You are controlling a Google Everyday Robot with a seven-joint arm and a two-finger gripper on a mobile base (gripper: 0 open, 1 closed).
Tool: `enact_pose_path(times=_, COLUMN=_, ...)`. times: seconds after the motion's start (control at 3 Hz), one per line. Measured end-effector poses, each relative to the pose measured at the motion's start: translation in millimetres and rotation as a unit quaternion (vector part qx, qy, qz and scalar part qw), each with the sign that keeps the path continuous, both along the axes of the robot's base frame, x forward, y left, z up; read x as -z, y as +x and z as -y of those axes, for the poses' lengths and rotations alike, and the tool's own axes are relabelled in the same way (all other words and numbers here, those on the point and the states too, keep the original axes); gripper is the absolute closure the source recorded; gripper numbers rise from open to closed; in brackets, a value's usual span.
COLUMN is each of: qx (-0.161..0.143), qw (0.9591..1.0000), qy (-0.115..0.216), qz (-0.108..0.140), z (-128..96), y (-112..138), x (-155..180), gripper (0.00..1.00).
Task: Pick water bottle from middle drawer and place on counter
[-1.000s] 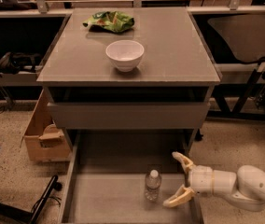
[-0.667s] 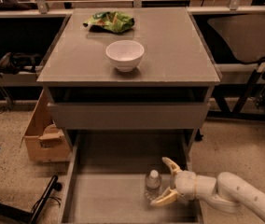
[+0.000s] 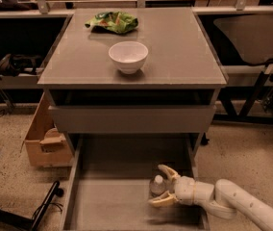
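The water bottle [image 3: 158,181], clear with a white cap, stands upright on the floor of the pulled-out middle drawer [image 3: 108,202], near its right wall. My gripper [image 3: 157,186] reaches in from the lower right at the end of a white arm. Its two tan fingers [image 3: 168,171] are spread, one behind the bottle and one in front of it, with a gap on each side. The counter [image 3: 179,52] is the grey-brown cabinet top above the drawers.
A white bowl [image 3: 128,56] and a green snack bag [image 3: 112,21] lie on the counter. A shallower drawer front [image 3: 131,118] juts out above the middle drawer. A cardboard box [image 3: 44,139] sits on the floor at the left, with cables and a black bar beside it.
My gripper has moved left from the drawer's right side until its fingers straddle the bottle. The bottle stands where it was.
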State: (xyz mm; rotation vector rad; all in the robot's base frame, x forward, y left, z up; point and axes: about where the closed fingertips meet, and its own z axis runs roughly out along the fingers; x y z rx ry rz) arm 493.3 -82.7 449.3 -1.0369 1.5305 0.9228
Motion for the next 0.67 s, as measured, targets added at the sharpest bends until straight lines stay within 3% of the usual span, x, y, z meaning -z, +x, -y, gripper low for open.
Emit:
enact_pose_path(times=0.33, qx=0.002, qw=0.9999, qy=0.010, qz=0.008, z=2.3, y=-7.2, x=0.2, gripper=0.41)
enact_pose_path(times=0.67, qx=0.011, qw=0.9998, qy=0.016, qz=-0.002, z=13.5, y=-17.7, x=-10.4, gripper=0.66)
